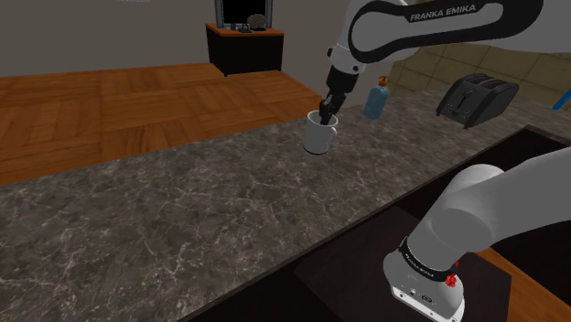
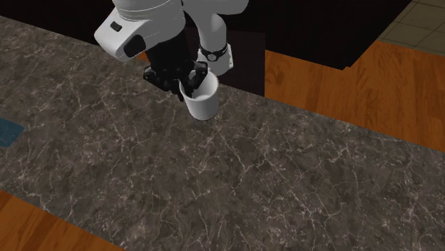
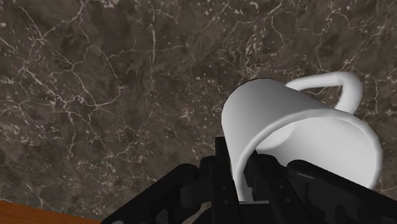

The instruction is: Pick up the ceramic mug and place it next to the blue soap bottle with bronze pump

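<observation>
The end effector (image 1: 326, 112) clasps a mug (image 1: 317, 137); shoulder view adds blue bottle (image 1: 375, 101).

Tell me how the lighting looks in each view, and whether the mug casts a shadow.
Shoulder view: dim overall, the white mug stands out against the dark counter, with no clear shadow beneath it. Second exterior view: flat, even light on the counter, no glare. Wrist view: soft grey shading on the mug, no hard highlight.
</observation>
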Controlling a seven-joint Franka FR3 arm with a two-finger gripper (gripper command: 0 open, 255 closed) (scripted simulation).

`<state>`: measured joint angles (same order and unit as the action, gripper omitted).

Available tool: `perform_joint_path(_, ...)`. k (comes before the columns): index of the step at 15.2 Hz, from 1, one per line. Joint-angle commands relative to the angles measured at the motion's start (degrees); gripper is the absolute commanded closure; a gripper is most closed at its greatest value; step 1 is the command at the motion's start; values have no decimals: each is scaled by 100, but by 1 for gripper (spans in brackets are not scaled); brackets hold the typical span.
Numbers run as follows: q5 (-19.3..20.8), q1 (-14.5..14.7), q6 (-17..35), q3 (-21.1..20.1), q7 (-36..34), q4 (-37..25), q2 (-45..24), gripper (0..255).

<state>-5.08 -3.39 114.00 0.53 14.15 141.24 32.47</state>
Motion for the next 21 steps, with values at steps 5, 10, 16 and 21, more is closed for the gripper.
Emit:
perform_joint_path(5,19,-6,-468,7,-33,-419,48,255)
perform_joint_path(10,30,-7,-851,10,-63,-803,49,255)
perform_joint_path(16,41,-7,-1302,15,-98,-1296,8,255)
perform_joint_path(21,47,-6,-1673,20,-126,-1735,-59,255)
